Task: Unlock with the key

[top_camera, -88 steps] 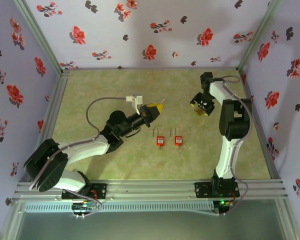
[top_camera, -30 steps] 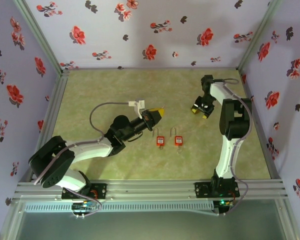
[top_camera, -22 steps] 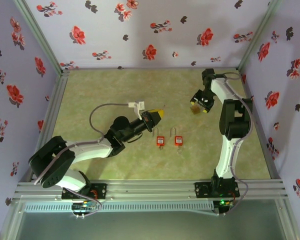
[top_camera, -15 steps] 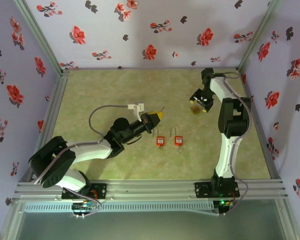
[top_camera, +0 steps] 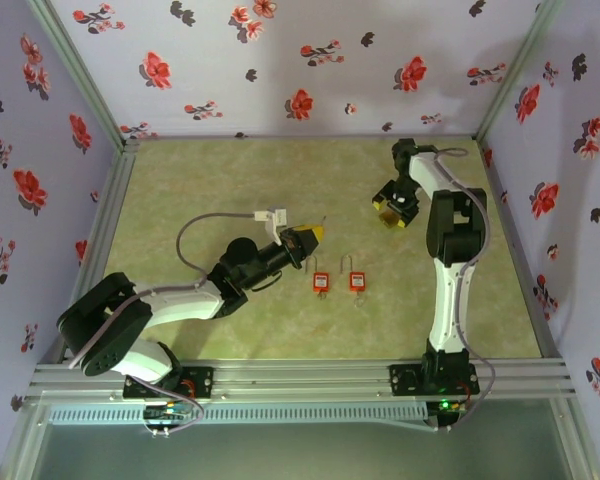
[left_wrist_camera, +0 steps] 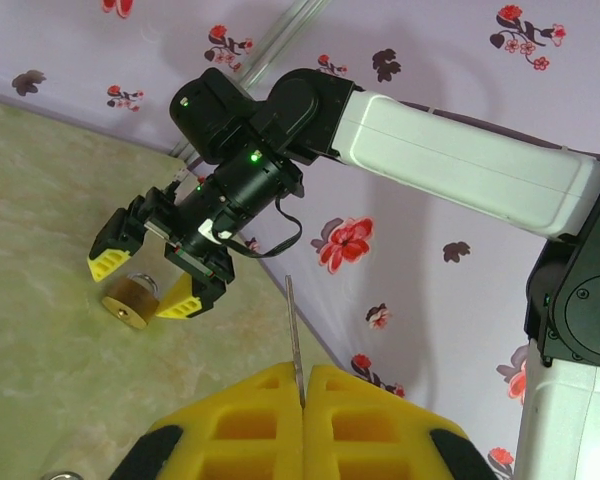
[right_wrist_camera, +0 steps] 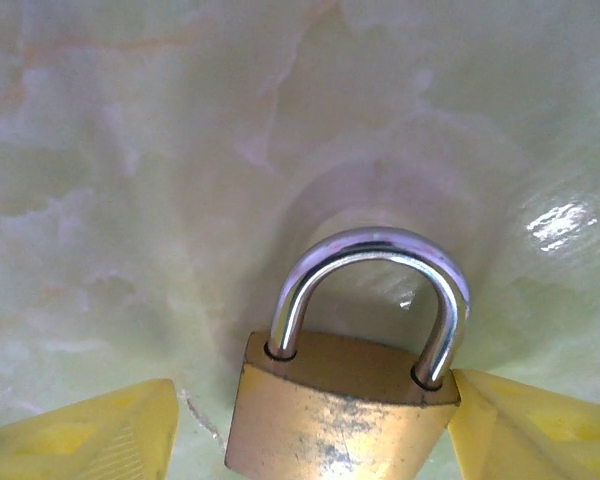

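Note:
A brass padlock (right_wrist_camera: 345,410) with a steel shackle lies flat on the table at the back right. My right gripper (right_wrist_camera: 315,440) stands open around it. The right yellow finger (right_wrist_camera: 540,430) touches the lock's body, while the left finger (right_wrist_camera: 90,430) is a gap away from it. The left wrist view shows the same padlock (left_wrist_camera: 130,297) between the right gripper's (left_wrist_camera: 140,285) yellow fingers. My left gripper (left_wrist_camera: 303,385) is shut on the key (left_wrist_camera: 293,330), whose thin blade sticks out toward the padlock. From above, the left gripper (top_camera: 313,233) is mid-table, left of the right gripper (top_camera: 393,208).
Two small red padlocks (top_camera: 321,281) (top_camera: 357,281) lie side by side on the table just in front of the key. Flowered walls close off the back and both sides. The right arm's white link (left_wrist_camera: 450,150) spans the left wrist view.
The right gripper's jaws have narrowed slightly around the brass padlock and the right arm has swung slightly left. The left gripper with the key has edged slightly toward the front.

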Available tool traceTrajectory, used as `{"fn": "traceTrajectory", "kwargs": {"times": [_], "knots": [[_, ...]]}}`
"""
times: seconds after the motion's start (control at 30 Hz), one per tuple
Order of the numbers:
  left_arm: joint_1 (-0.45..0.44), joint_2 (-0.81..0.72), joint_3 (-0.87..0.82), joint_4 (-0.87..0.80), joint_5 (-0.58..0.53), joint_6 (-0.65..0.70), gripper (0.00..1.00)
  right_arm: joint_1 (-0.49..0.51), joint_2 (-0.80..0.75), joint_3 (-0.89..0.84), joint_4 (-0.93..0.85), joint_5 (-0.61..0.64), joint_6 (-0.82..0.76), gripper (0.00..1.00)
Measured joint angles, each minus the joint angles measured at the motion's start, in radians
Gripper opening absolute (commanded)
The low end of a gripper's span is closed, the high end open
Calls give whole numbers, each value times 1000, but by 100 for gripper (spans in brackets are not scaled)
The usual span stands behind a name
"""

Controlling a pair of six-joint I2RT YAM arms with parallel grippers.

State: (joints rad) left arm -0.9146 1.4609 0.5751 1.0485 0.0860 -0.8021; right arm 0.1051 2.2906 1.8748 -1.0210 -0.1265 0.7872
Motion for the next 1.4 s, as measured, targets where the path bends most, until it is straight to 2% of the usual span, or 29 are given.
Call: {"fn": "traceTrajectory", "kwargs": {"times": [0.2, 0.7, 0.93, 1.4], "knots": [[1, -8, -28, 0, -6, -3, 0, 11, 11, 5, -10, 26, 9, 65], [5, -30, -53, 0, -20, -8, 0, 43, 11, -8, -18, 95, -11, 62], [6, -30, -53, 0, -20, -12, 0, 45, -2, -29, -5, 101, -19, 47], [3, -26, -51, 1, -14, -8, 0, 47, -59, -104, 41, 65, -23, 27]]}}
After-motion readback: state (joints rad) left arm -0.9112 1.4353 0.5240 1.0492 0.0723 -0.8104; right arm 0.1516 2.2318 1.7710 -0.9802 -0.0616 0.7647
